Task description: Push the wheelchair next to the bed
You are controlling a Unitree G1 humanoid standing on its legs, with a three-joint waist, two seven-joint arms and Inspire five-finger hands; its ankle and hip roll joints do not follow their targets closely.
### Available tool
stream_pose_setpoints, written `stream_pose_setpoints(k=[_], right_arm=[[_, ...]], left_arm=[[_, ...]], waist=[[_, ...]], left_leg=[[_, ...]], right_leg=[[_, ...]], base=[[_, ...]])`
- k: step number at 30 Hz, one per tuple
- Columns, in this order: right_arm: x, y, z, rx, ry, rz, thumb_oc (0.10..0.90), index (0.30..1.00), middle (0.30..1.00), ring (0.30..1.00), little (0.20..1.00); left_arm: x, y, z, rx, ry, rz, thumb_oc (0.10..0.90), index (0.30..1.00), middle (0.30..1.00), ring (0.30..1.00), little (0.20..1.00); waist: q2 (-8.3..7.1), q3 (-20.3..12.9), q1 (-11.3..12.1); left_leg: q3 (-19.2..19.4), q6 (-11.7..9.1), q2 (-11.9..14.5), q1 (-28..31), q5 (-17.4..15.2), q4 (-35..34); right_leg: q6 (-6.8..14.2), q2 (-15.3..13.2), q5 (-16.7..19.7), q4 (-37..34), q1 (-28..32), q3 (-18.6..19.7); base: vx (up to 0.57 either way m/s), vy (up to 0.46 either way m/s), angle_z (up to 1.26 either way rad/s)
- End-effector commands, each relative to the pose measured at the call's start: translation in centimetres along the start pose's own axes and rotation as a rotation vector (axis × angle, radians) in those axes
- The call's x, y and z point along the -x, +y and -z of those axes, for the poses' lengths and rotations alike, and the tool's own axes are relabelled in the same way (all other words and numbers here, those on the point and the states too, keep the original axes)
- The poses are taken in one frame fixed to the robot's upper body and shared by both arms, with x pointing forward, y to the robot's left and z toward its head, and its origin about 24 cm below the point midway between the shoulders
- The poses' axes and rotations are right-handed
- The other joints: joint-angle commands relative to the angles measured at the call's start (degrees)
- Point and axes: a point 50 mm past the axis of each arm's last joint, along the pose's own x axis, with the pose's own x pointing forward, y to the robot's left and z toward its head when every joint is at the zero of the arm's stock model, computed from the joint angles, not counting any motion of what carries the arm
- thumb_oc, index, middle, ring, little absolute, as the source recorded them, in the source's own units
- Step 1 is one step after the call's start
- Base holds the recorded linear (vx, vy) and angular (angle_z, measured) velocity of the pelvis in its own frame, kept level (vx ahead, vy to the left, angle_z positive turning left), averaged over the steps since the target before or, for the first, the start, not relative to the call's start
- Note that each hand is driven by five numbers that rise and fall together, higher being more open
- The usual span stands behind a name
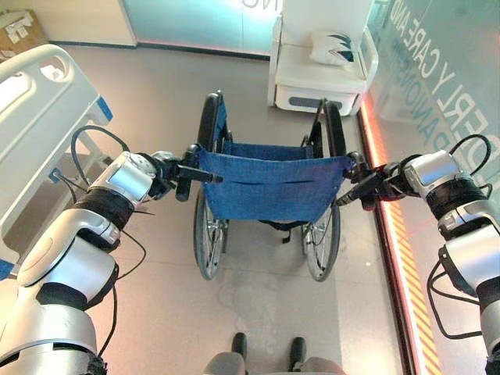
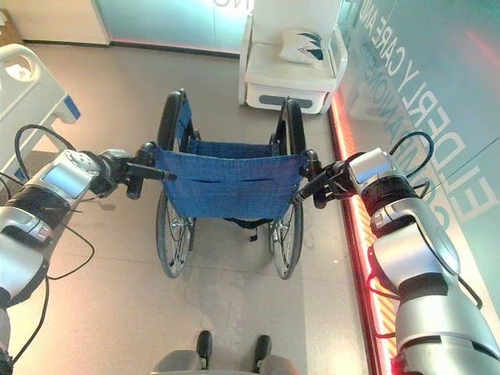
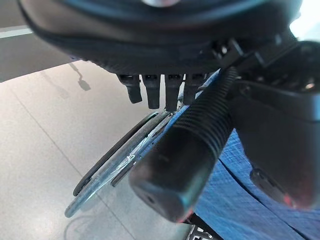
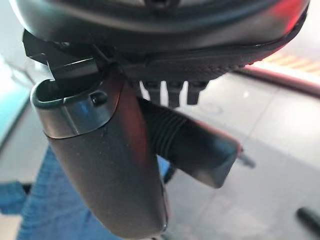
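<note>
Both hands, left hand (image 1: 166,173) and right hand (image 1: 373,184), grip the wheelchair (image 1: 266,187) handles.

White cushioned armchair (image 1: 312,78) is set vs. far wall, w/ white-and-dark patterned pillow (image 1: 332,47) laid on its seat. Frosted glass partition w/ lettering (image 1: 437,86) is seen alongside, glowing red floor strip (image 1: 391,219) at its base.

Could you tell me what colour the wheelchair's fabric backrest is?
Blue; the backrest shows best in the left eye view.

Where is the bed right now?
In the left eye view the bed is at the far left, on the robot's left, beside the wheelchair that stands straight ahead, with bare floor between them.
</note>
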Motion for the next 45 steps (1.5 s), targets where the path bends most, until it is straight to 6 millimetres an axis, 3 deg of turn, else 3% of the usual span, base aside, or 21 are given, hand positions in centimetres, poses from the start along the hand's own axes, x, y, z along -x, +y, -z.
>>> stream_pose_setpoints(k=[1,3,5,9,22,37,45], right_arm=[[1.1,-1.9,-1.9,-0.059,-0.143,0.209,0.800,0.900,0.900,0.900,0.900],[1.1,-1.8,-2.1,-0.064,-0.149,0.207,0.800,0.900,0.900,0.900,0.900],[1.9,-0.3,-4.5,-0.096,-0.271,0.205,0.800,0.900,0.900,0.900,0.900],[2.1,0.7,-5.5,-0.099,-0.312,0.187,0.800,0.900,0.900,0.900,0.900],[0.9,1.6,-4.4,-0.021,-0.233,0.210,0.800,0.900,0.900,0.900,0.900],[2.8,1.8,-7.4,-0.039,-0.409,0.312,0.800,0.900,0.900,0.900,0.900],[2.9,0.9,-7.2,0.008,-0.363,0.349,0.800,0.900,0.900,0.900,0.900]], left_arm=[[0.3,0.5,-3.4,-0.015,-0.036,-0.059,0.800,0.900,0.900,0.900,0.900],[0.3,0.4,-3.4,-0.014,-0.033,-0.061,0.800,0.900,0.900,0.900,0.900],[0.2,0.6,-3.7,-0.008,-0.050,-0.116,0.800,0.900,0.900,0.900,0.900],[0.3,0.7,-4.3,-0.008,-0.096,-0.164,0.800,0.900,0.900,0.900,0.900],[-0.9,-2.0,-4.2,-0.008,-0.098,-0.104,0.800,0.900,0.900,0.900,0.900],[-1.1,-2.9,-4.5,-0.038,-0.092,-0.111,0.800,0.900,0.900,0.900,0.900],[-1.2,-3.4,-4.6,-0.078,-0.106,-0.119,0.800,0.900,0.900,0.900,0.900]], waist=[[2.27,1.1,-4.3],[2.29,1.1,-4.3],[2.67,0.9,-4.6],[2.86,0.7,-4.5],[3.11,1.0,-3.7],[2.97,1.5,-3.1],[2.77,1.6,-2.9]], left_leg=[[0.0,0.5,-2.2,-2.4,-5.5,3.0],[0.1,0.5,-2.2,-2.4,-5.5,3.0],[0.1,0.4,-2.2,-2.1,-5.5,2.9],[0.1,0.4,-2.2,-1.9,-5.5,2.8],[-0.4,0.5,-2.4,-1.9,-5.2,3.0],[-1.0,0.5,-2.4,-2.3,-5.3,3.4],[-1.2,0.7,-2.6,-2.0,-5.4,3.5]], right_leg=[[0.0,1.4,-2.5,2.0,-0.7,1.0],[0.0,1.4,-2.5,2.0,-0.8,1.0],[-0.1,1.5,-2.5,1.9,-0.6,1.2],[-0.3,1.4,-2.7,1.8,-0.3,1.0],[-0.9,1.3,-3.0,2.1,0.1,0.0],[-0.8,1.0,-3.2,2.6,0.0,-0.7],[-0.8,0.9,-3.2,3.0,0.0,-0.8]], base=[[0.02,0.009,-0.04],[0.03,0.015,-0.07],[0.07,0.041,-0.11],[0.04,0.019,-0.02],[0.00,0.000,0.00],[0.00,-0.002,0.02],[0.00,-0.001,0.03]])
